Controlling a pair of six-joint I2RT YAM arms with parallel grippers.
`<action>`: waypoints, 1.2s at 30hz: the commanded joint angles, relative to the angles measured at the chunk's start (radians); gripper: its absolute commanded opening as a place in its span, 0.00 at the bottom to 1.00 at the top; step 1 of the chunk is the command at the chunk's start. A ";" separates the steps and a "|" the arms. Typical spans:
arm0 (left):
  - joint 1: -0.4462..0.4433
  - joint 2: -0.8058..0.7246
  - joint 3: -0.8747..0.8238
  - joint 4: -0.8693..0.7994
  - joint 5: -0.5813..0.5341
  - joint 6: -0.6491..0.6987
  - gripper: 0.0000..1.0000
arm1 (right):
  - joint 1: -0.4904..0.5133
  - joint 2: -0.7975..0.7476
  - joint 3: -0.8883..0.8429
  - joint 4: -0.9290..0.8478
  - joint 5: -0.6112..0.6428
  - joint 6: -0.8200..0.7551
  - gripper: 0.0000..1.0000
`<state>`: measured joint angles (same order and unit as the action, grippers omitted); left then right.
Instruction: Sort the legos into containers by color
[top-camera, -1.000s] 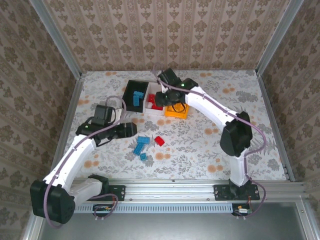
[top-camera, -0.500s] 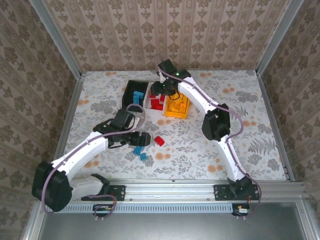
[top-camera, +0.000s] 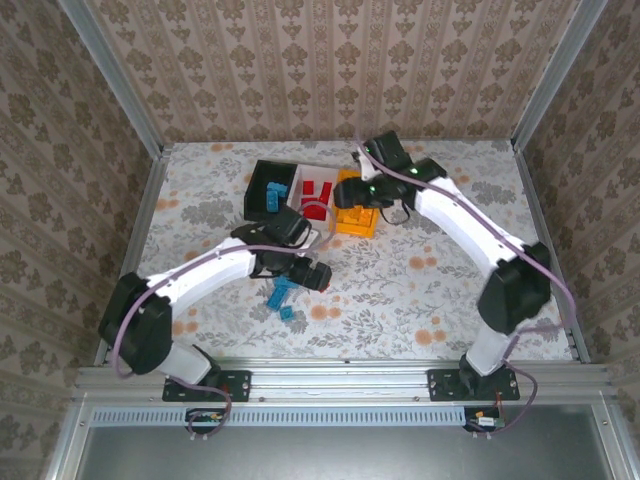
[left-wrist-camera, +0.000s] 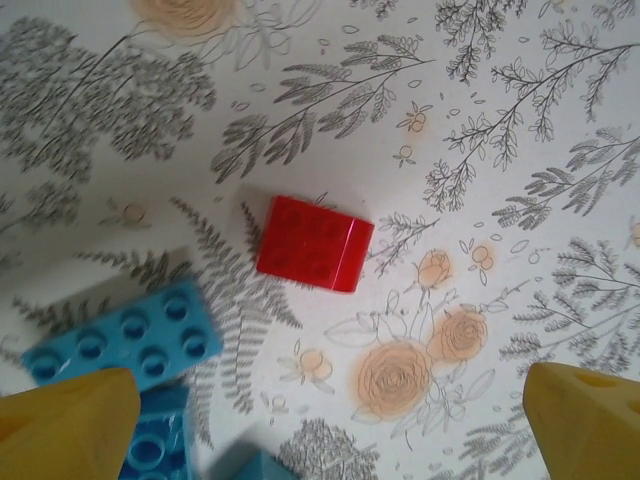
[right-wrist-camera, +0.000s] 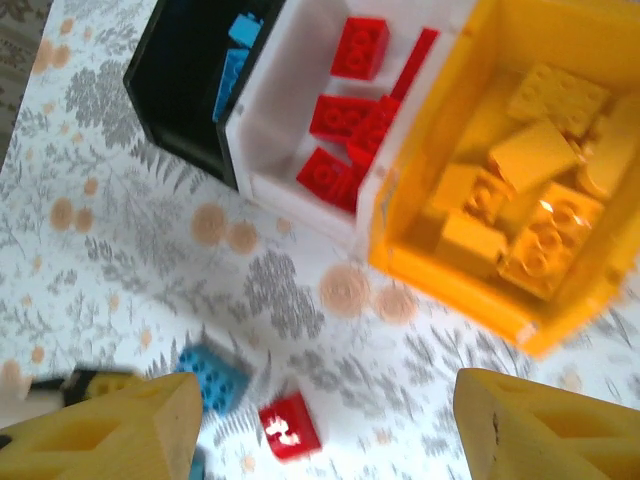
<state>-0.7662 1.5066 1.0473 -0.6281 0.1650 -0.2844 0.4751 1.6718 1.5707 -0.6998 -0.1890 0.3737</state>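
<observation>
The table (top-camera: 440, 280) with the flowered cloth carries everything. The three joined bins stand at about 12 o'clock from its middle: the black bin (right-wrist-camera: 165, 90) with blue pieces, the white bin (right-wrist-camera: 265, 90) with red ones, and the orange bin (right-wrist-camera: 450, 275) with yellow ones. I judge that most of the sorting is done and only a few bricks are left on the cloth.

Your right tool (right-wrist-camera: 325, 430) hangs above the bins. Its fingers stand apart with nothing between them. Your left tool (left-wrist-camera: 320, 420) is opened wide, empty, and hovers low over the loose bricks near the middle of the table.

The red brick (left-wrist-camera: 313, 243) lies alone on the cloth, at 12 o'clock from the left tool in the wrist view, and it is turned a little against the line of the fingers. The blue bricks (left-wrist-camera: 125, 345) lie in a small heap at about 8 o'clock from it, near but not touching it.

The step in hand seems to be the pick of the red brick. Move the left tool forward until the brick is centred between the fingers. Turn the wrist so they meet two flat sides, then go straight down. Take care that the left finger does not push the blue heap. The white bin is where it belongs.
</observation>
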 joint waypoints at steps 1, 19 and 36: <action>-0.024 0.074 0.049 -0.044 -0.032 0.085 1.00 | -0.016 -0.107 -0.184 0.050 0.021 0.015 0.70; -0.049 0.319 0.166 -0.060 -0.030 0.140 0.81 | -0.049 -0.344 -0.555 0.128 0.019 0.084 0.71; -0.049 0.389 0.158 -0.032 -0.018 0.145 0.57 | -0.053 -0.318 -0.551 0.134 0.011 0.081 0.71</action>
<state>-0.8093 1.8778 1.2133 -0.6445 0.1242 -0.1513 0.4297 1.3525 1.0203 -0.5739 -0.1703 0.4484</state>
